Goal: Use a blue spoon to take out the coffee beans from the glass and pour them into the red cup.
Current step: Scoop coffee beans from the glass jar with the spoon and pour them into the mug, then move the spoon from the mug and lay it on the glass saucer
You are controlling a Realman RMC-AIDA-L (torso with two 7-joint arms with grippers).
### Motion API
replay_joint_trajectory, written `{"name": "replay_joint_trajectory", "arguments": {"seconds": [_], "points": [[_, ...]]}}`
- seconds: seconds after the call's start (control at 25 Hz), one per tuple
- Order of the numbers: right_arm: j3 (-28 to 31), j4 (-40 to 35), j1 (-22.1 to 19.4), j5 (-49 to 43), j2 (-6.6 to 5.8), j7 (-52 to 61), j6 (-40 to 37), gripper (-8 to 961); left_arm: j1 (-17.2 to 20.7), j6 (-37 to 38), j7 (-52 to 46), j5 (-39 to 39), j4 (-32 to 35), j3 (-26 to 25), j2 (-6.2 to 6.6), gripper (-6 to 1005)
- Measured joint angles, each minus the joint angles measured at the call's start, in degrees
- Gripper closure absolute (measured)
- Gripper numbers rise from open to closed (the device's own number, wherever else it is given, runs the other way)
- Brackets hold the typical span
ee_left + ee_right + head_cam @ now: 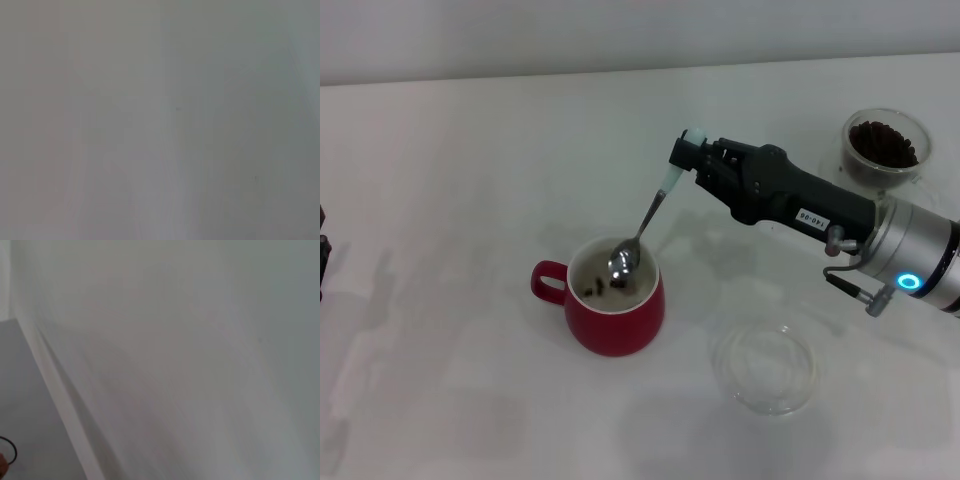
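The blue spoon (642,232) is being held by its pale handle in the clamped right gripper (682,165), its bowl angled down inside the red cup (613,300), where coffee beans (598,289) are lying. The glass (885,146) is being left well apart, behind the arm.

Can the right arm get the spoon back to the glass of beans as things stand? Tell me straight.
Probably yes. The right gripper holds the pale-blue-handled metal spoon, its bowl over the rounded red mug. The small clear glass of dark coffee beans stands beside that arm, with only bare white table between.
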Motion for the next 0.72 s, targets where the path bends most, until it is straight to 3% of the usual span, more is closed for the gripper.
{"name": "replay_joint_trajectory", "arguments": {"seconds": [0.36,0.72], "points": [[1.8,-4.6,-2.4,0.7,-0.70,14.7,4.5,774,-0.1,0.0,0.0,0.0,0.1,0.0,0.14,492],[1.9,-12.5,-10.4,1.3,-1.14,19.6,6.6,773,-0.3,0.3,0.0,0.0,0.1,0.0,0.14,493]]}}
